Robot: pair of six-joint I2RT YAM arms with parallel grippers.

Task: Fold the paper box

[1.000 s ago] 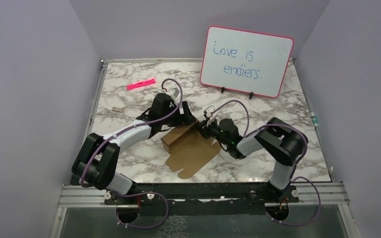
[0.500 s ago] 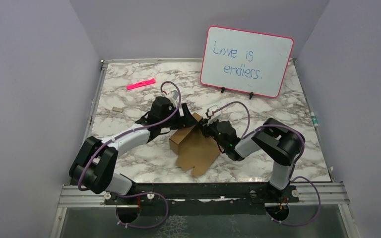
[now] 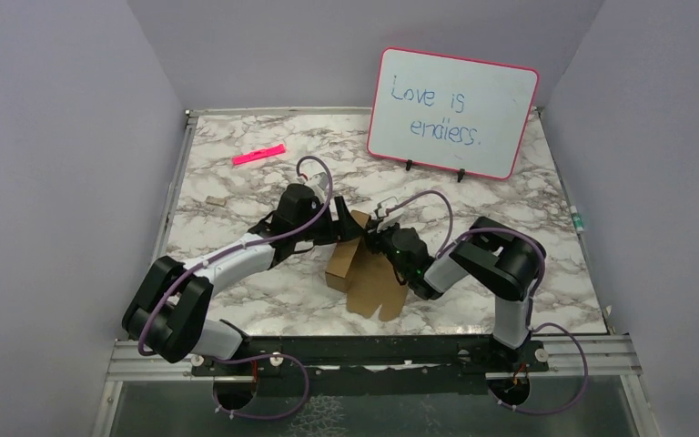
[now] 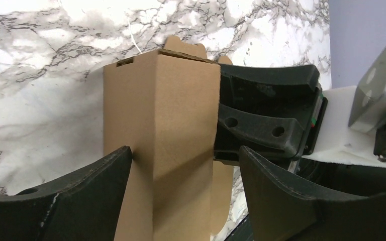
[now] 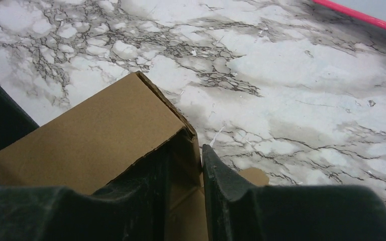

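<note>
Marble table (image 3: pixel 237 191), half-folded hollow paper box (image 3: pixel 364 269) between both arms' jaws

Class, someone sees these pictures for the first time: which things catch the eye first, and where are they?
First, the paper box in the middle of the marble table, half folded, with the left hand and right hand meeting at its far end. Next, the pink-rimmed whiteboard propped at the back right, reading "Love is endless." A pink marker lies at the back left.

Enclosed lab cell: lavender walls (image 3: pixel 73 137), marble tabletop (image 3: pixel 237 191), whiteboard (image 3: pixel 453 111).
</note>
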